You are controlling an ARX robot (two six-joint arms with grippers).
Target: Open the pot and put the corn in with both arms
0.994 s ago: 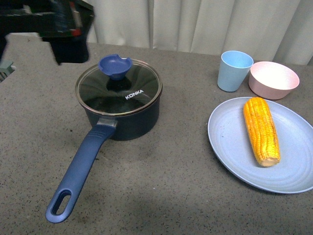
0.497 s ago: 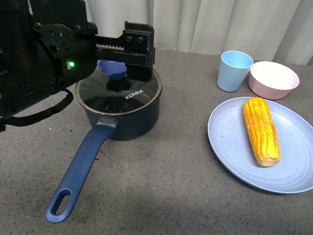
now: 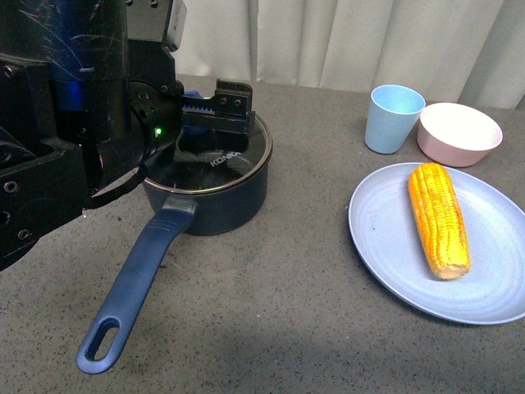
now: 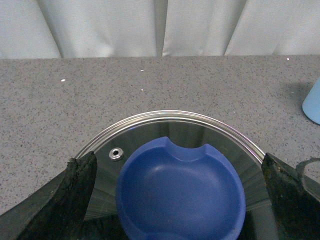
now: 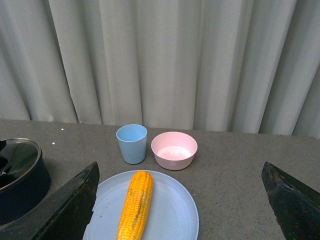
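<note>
Left wrist view: knob (image 4: 180, 192) between fingers (image 4: 75, 197)

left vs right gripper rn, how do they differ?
Left gripper has its fingers either side of the lid knob, not touching; right gripper hangs back from the corn. Left shows in the front view; right does not. Both are open, holding nothing.

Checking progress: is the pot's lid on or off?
On. The lid sits flush on the pot; left hand open around its knob.
</note>
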